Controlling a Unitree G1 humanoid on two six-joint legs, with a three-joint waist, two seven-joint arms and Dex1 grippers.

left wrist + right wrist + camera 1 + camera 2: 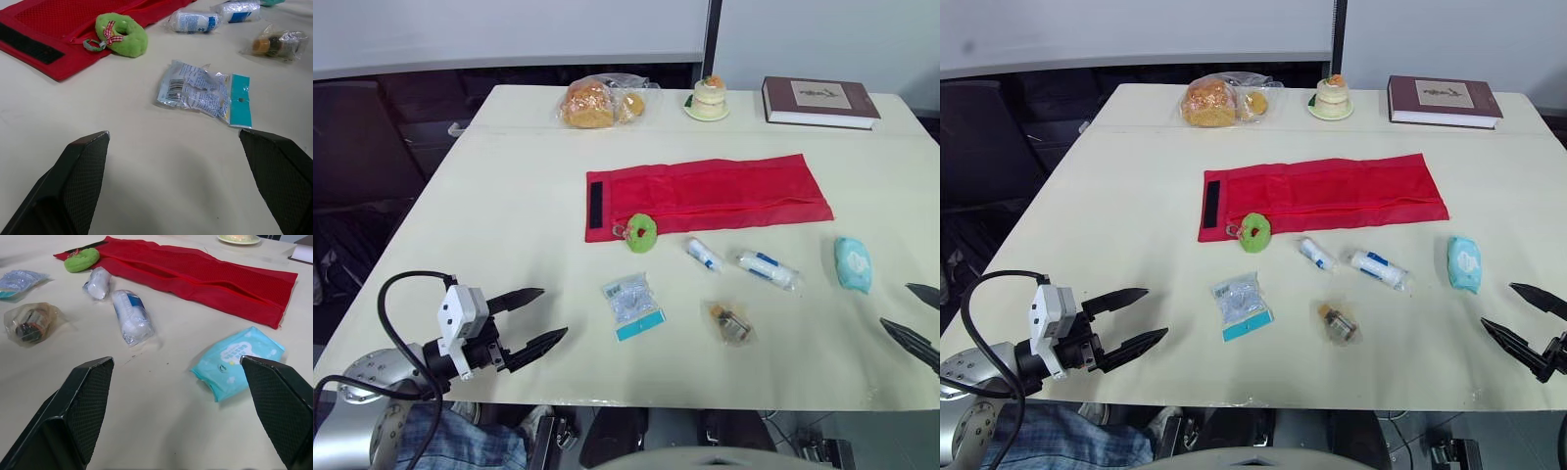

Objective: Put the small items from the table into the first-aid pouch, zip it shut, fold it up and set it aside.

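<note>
Beyond left gripper [554, 311] and right gripper [1496, 305], both spread, the red pouch [705, 193] runs left-to-right, velcro strip [596, 204] leftward.

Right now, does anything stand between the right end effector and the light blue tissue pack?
Nothing visible does. Only bare table lies between the open right end effector and the light blue tissue pack. The wrapped bandage roll lies apart from the pack, towards the robot's left, off that line.

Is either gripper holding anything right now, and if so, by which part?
Nothing is held. The left gripper and the right gripper are both open and empty above the table.
</note>
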